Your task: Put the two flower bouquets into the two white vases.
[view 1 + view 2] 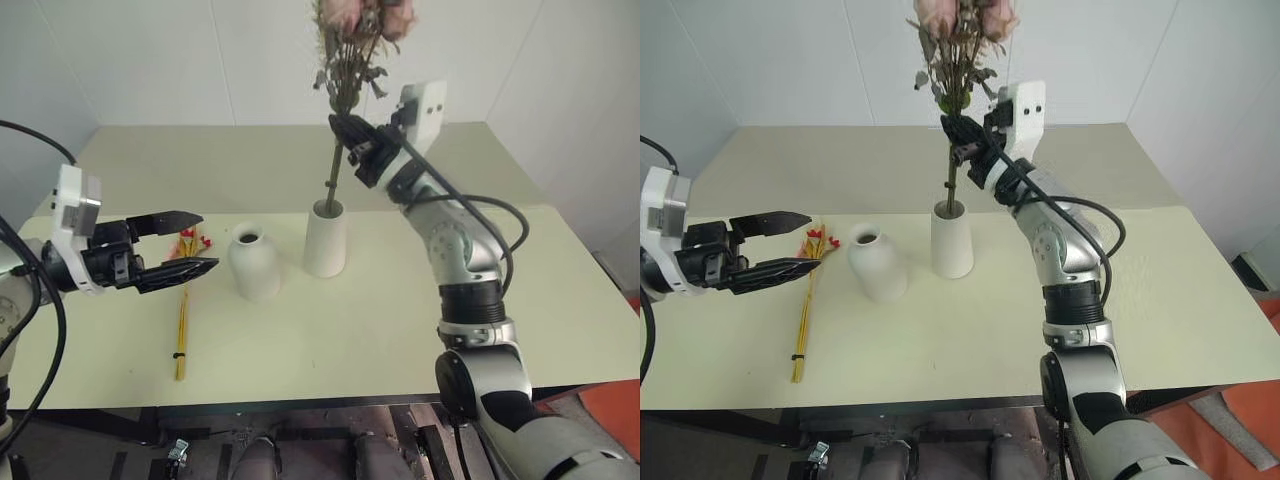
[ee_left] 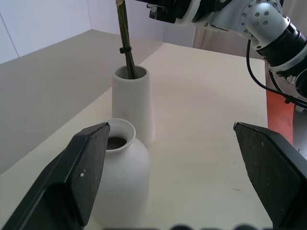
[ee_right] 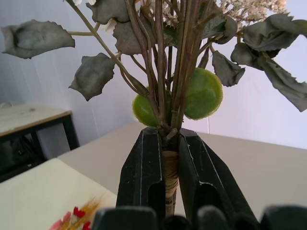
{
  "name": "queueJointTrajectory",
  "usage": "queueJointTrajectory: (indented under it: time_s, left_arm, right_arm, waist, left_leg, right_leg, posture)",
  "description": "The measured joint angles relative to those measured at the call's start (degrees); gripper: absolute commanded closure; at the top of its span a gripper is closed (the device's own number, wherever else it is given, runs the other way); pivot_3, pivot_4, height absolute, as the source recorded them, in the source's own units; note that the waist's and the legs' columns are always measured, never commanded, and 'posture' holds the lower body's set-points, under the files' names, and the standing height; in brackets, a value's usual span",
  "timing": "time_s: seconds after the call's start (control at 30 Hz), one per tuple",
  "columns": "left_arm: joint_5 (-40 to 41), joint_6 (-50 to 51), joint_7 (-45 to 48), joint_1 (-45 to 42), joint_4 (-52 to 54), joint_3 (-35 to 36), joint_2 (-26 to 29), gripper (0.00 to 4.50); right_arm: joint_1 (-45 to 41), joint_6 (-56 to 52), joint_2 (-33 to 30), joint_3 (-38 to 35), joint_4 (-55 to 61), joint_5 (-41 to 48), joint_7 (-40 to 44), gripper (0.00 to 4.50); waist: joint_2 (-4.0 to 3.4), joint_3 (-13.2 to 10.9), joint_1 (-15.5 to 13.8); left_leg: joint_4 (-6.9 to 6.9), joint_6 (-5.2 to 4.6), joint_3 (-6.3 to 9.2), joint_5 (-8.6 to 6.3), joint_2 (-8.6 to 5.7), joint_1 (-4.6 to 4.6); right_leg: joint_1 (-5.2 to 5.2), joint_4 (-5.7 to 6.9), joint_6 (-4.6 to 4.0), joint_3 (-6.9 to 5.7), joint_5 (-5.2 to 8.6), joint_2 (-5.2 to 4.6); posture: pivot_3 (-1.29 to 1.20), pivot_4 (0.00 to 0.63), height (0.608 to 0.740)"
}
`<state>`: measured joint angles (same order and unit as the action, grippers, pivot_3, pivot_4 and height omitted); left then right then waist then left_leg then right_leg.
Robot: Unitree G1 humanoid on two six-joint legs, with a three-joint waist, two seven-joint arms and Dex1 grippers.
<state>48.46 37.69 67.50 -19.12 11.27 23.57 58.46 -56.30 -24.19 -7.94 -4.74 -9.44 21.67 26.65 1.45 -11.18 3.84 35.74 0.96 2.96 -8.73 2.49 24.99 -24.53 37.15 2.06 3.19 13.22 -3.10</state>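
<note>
Right tool (image 1: 965, 150) clamped shut on the rose bouquet (image 1: 352, 60), stems already inside the mouth of the taller vase (image 1: 326, 240). Best lowered straight and kept upright until the stems bottom out, then released without nudging the rim. Left tool (image 1: 185, 245) wide open, empty, hovering over the desk (image 1: 400, 330) at 9 o'clock from the shorter vase (image 1: 254, 262). Thin yellow bundle (image 1: 183, 320) flat on the desk just beside that vase, at its 8 o'clock, next in line.
</note>
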Motion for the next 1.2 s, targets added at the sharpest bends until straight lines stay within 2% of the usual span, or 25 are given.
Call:
queueJointTrajectory:
  time_s: [0.2, 0.37, 0.63, 0.77, 0.87, 0.97, 1.1, 1.2]
  left_arm:
    - [-0.01, 0.06, 0.91, 1.04, -0.08, 0.39, 0.73, 0.0]
    - [-0.05, 0.1, 0.54, 1.29, -0.09, 1.12, 0.87, 0.0]
    - [-0.79, 1.0, -1.87, 3.41, 0.08, 2.56, 1.26, 0.0]
    - [-3.49, 4.09, -8.19, 3.29, 0.57, 2.01, 2.22, 0.0]
    - [-5.72, 12.12, -13.67, 1.99, 0.34, -1.86, 7.09, 0.0]
    - [-6.81, 23.26, -19.3, -5.03, -0.66, -7.76, 9.85, 0.0]
    - [-7.48, 40.41, -26.63, -17.51, -4.93, -14.34, 8.46, 0.0]
    - [-9.48, 48.56, -31.29, -22.96, -7.63, -17.43, 5.11, 0.0]
  right_arm:
    - [3.49, 2.71, -0.93, 2.41, 1.35, -0.62, 3.29, 1.95]
    - [10.1, 3.19, -2.9, 4.16, 6.39, -0.41, 6.71, 0.08]
    - [16.57, 3.18, -8.71, 4.75, 11.29, -0.37, 11.18, 0.01]
    - [17.4, 1.28, -14.2, 5.09, 13.39, 0.81, 16.41, 0.01]
    - [19.02, -1.25, -20.34, 4.71, 14.77, 3.47, 22.04, 0.01]
    - [19.44, -3.82, -26.39, 3.57, 15.0, 6.77, 28.34, 0.01]
    - [18.76, -5.79, -35.34, 1.7, 15.18, 11.19, 38.76, 0.01]
    - [17.05, -6.38, -39.22, 1.35, 13.73, 13.5, 45.53, 0.01]
  waist:
    - [0.0, 0.0, -0.1]
    - [0.0, 0.0, -0.3]
    - [0.01, 0.0, -0.35]
    - [0.01, 0.0, -0.48]
    - [0.03, 0.0, -0.87]
    - [0.04, -0.01, -1.52]
    - [0.07, -0.03, -1.64]
    - [0.08, -0.02, -1.36]
  left_leg:
    - [0.0, 0.0, 0.0, 0.0, 0.0, 0.0]
    - [0.01, 0.0, -0.01, 0.0, 0.01, 0.0]
    - [0.01, 0.0, -0.03, 0.0, 0.01, -0.07]
    - [0.01, 0.0, -0.03, 0.0, 0.01, -0.07]
    - [0.03, 0.0, -0.04, 0.0, 0.0, -0.07]
    - [0.07, 0.0, -0.04, 0.0, -0.02, -0.17]
    - [0.09, 0.01, -0.05, -0.01, -0.04, -0.24]
    - [0.06, 0.01, -0.06, -0.01, -0.04, -0.29]
  right_leg:
    - [0.0, 0.0, 0.0, 0.0, 0.0, 0.0]
    - [0.01, 0.0, 0.0, 0.0, 0.0, 0.0]
    - [0.03, 0.0, 0.04, 0.02, 0.03, 0.0]
    - [0.04, -0.01, 0.15, 0.03, 0.09, 0.0]
    - [0.08, -0.02, 0.36, 0.04, 0.22, 0.0]
    - [0.17, 0.0, 0.43, 0.03, 0.24, -0.01]
    - [0.26, -0.03, 0.47, 0.04, 0.26, 0.0]
    - [0.27, -0.02, 0.47, 0.07, 0.27, 0.0]
  posture:
    - [0.0, 0.15, 0.74]
    - [0.0, 0.15, 0.74]
    - [0.0, 0.15, 0.74]
    - [0.0, 0.15, 0.74]
    - [0.0, 0.15, 0.74]
    - [0.0, 0.15, 0.74]
    - [0.0, 0.15, 0.74]
    - [0.0, 0.15, 0.74]
